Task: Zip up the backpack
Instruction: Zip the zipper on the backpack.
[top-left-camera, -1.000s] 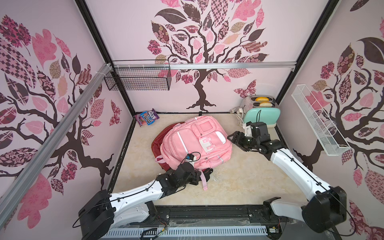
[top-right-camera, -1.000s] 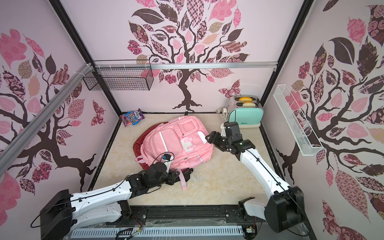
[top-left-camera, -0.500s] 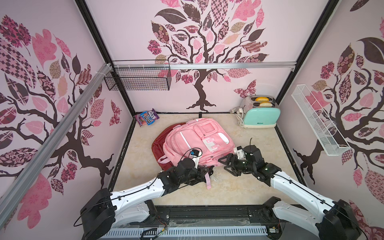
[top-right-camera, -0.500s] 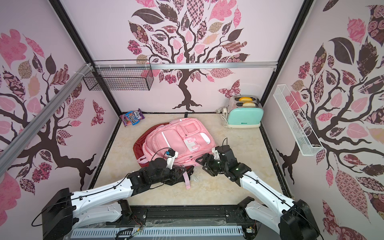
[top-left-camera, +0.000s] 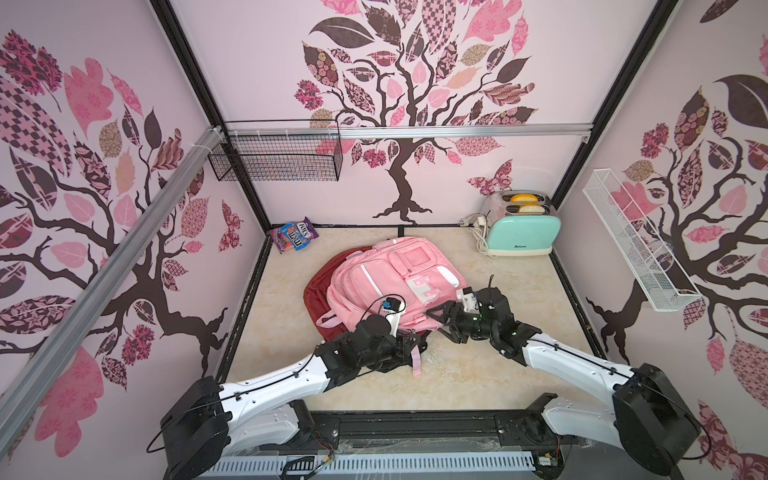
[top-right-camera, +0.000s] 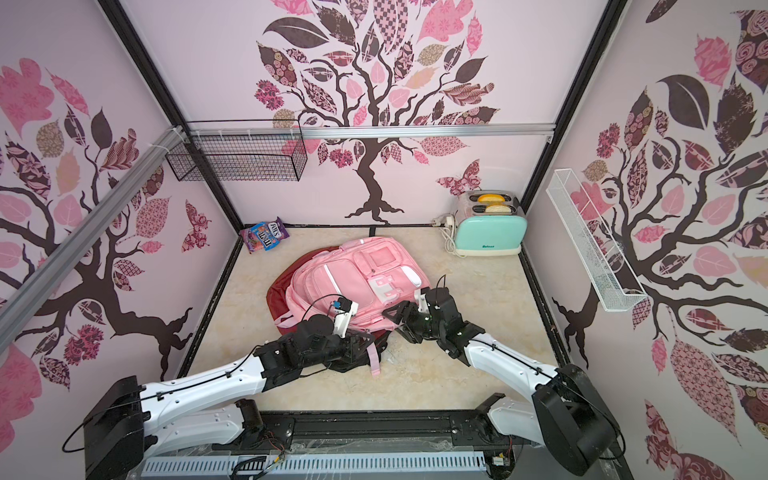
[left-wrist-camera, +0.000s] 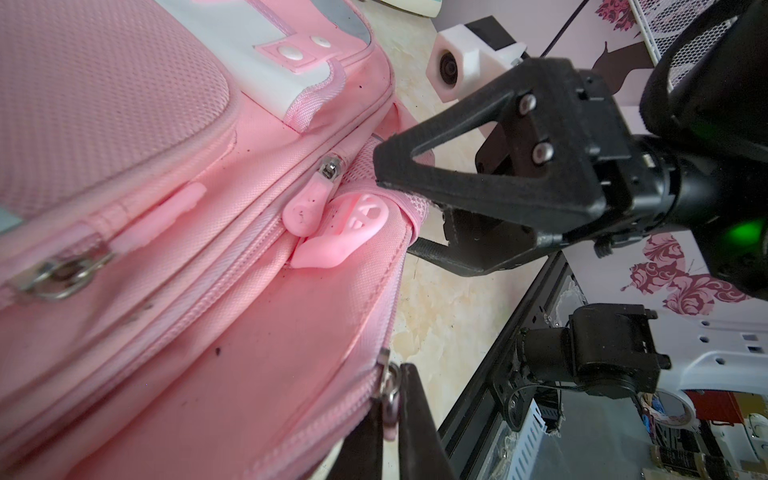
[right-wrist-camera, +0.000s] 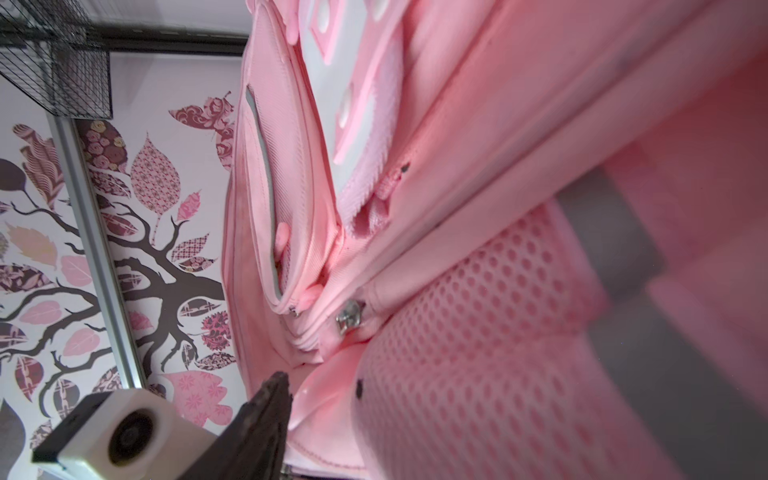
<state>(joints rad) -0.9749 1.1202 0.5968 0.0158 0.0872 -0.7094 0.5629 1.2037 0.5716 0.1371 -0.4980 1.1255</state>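
A pink backpack (top-left-camera: 382, 282) (top-right-camera: 353, 278) lies flat mid-table on a dark red bag (top-left-camera: 320, 286). My left gripper (top-left-camera: 410, 338) (top-right-camera: 365, 338) (left-wrist-camera: 392, 415) is at its near edge, shut on a zipper pull (left-wrist-camera: 388, 392) with a metal ring. My right gripper (top-left-camera: 442, 322) (top-right-camera: 399, 324) (left-wrist-camera: 395, 208) is at the near right corner. Its jaws stand apart on either side of the mesh side pocket (right-wrist-camera: 478, 332), the upper finger touching the mesh. Only one of its fingers (right-wrist-camera: 270, 411) shows in the right wrist view. A second slider (left-wrist-camera: 330, 168) (right-wrist-camera: 349, 316) sits by that pocket.
A mint toaster (top-left-camera: 521, 232) with its cord stands at the back right. A candy bag (top-left-camera: 294, 235) lies at the back left. A black wire basket (top-left-camera: 274, 160) and a white rack (top-left-camera: 636, 241) hang on the walls. A pink strap (top-left-camera: 417, 361) trails toward the front.
My right arm swung from near the toaster to the backpack's near right corner, and its jaws narrowed. My left gripper shifted slightly right along the near edge, still shut on the pull.
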